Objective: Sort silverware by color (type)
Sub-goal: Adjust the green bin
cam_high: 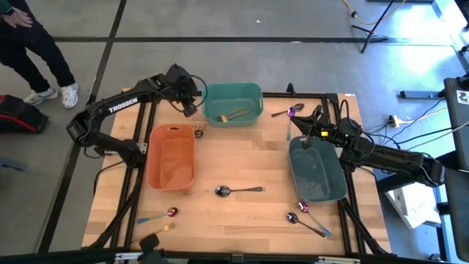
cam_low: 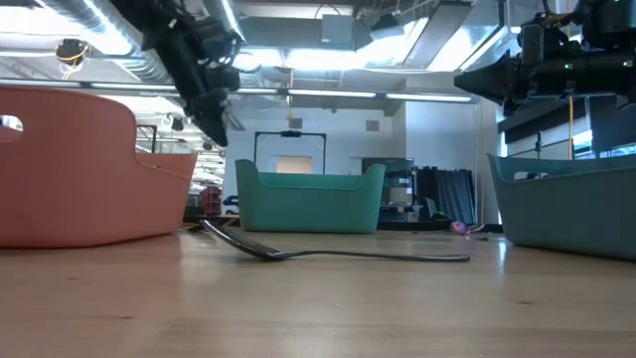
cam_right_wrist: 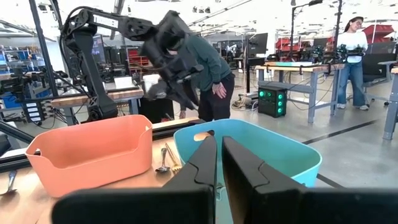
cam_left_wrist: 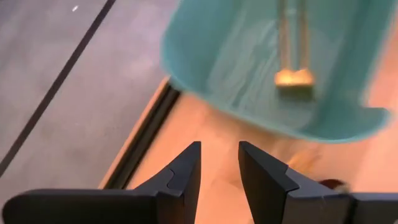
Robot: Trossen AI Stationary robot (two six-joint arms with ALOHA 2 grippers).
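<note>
My left gripper [cam_high: 189,104] [cam_left_wrist: 219,167] hovers open and empty at the teal bin's [cam_high: 233,103] left end, above the table's far-left part. Gold silverware [cam_high: 238,114] [cam_left_wrist: 295,76] lies in that bin. My right gripper [cam_high: 306,136] [cam_right_wrist: 219,155] is shut with nothing in it, above the far end of the grey-blue bin [cam_high: 316,167]. A dark spoon [cam_high: 238,191] [cam_low: 328,254] lies flat mid-table. Purple pieces [cam_high: 287,112] lie near the far edge. Iridescent and gold pieces [cam_high: 157,217] lie near-left, and two spoons [cam_high: 306,217] near-right. A gold piece [cam_high: 198,132] [cam_right_wrist: 166,158] rests between the orange and teal bins.
The orange bin [cam_high: 171,156] stands left of centre, beside my left arm. The table's black frame edge [cam_left_wrist: 134,152] runs just beside my left gripper. A person [cam_high: 29,51] stands off the table's far-left corner, and others show in the room beyond [cam_right_wrist: 211,74].
</note>
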